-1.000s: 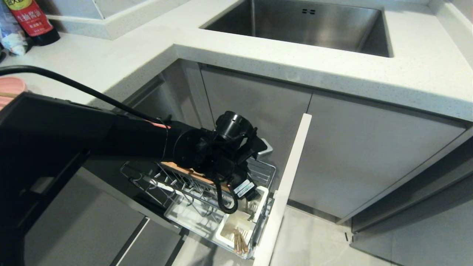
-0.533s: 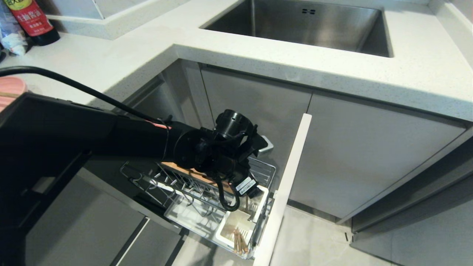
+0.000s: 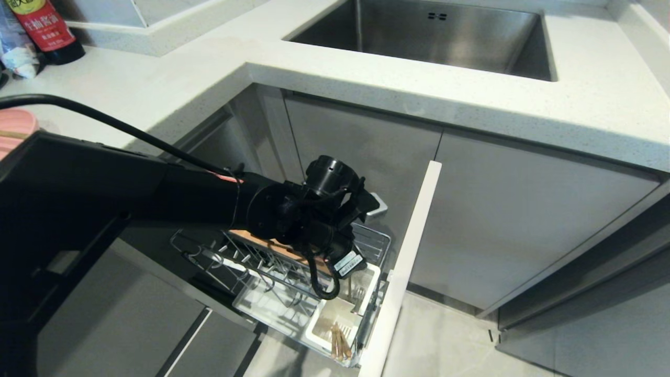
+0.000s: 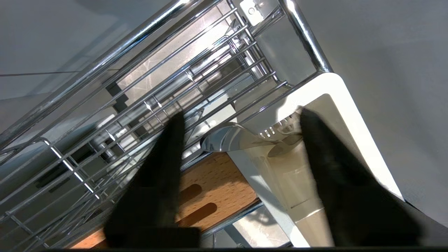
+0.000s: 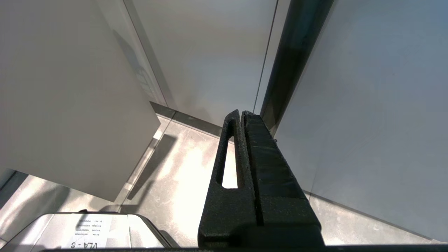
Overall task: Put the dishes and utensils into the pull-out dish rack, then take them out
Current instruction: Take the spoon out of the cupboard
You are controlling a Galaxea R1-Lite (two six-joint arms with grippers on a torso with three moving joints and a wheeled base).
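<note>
Pull-out dish rack (image 3: 293, 272), chopsticks (image 3: 339, 341) in caddy (image 3: 335, 319)

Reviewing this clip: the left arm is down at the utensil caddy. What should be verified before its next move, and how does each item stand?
1. Pull-out dish rack drawn out: ok.
2. Fork stands in the utensil caddy: ok.
3. Left gripper straddles the fork's handle: ok.
4. Fingers closed on the fork: not ok, there are gaps on both sides.
5. Chopsticks apart from the grasp, in the caddy's nearer compartment: ok.
6. Right gripper parked away from the rack, fingers shut: ok.
</note>
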